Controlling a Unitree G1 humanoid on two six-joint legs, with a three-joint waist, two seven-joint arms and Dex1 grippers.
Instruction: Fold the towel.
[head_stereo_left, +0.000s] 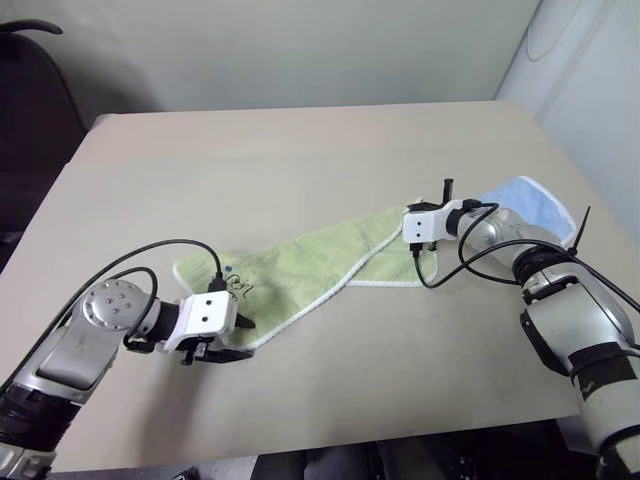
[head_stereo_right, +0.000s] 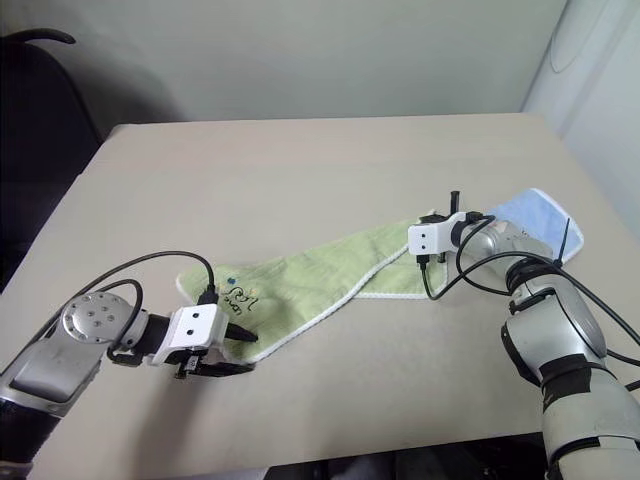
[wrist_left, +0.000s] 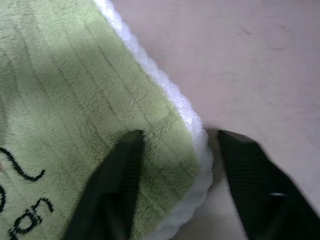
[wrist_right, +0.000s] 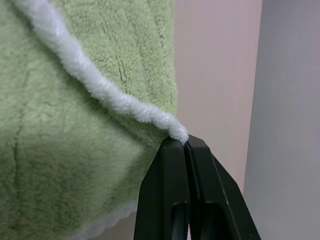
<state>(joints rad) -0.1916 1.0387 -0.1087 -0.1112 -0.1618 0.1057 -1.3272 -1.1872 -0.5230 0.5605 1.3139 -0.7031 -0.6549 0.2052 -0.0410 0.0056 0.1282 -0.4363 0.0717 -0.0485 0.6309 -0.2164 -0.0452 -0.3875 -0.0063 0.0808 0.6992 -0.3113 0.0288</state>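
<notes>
Left gripper (wrist_left: 175, 165) has its fingers parted, straddling the near corner of the towel (head_stereo_left: 300, 265): one finger on the green pile, the other on the bare table (head_stereo_left: 300, 150) just off the white edging. Right gripper (wrist_right: 186, 145) is pinched tight on the towel's far white-trimmed corner. The towel lies stretched diagonally across the tabletop between them. Black cursive embroidery (wrist_left: 27, 200) sits by the left fingers, can't read it. A light blue cloth (head_stereo_left: 530, 200) peeks out behind the right arm.

**Right gripper pinching towel edge**

My right gripper (wrist_right: 186, 145) has both black fingers (wrist_right: 167, 190) pressed together, clamped on the white stitched edging (wrist_right: 100, 87) of the green towel (wrist_right: 65, 165). Towel hangs folded over itself. Beige table (wrist_right: 215, 75) beyond it, pale wall (wrist_right: 290, 100) at the side.
</notes>
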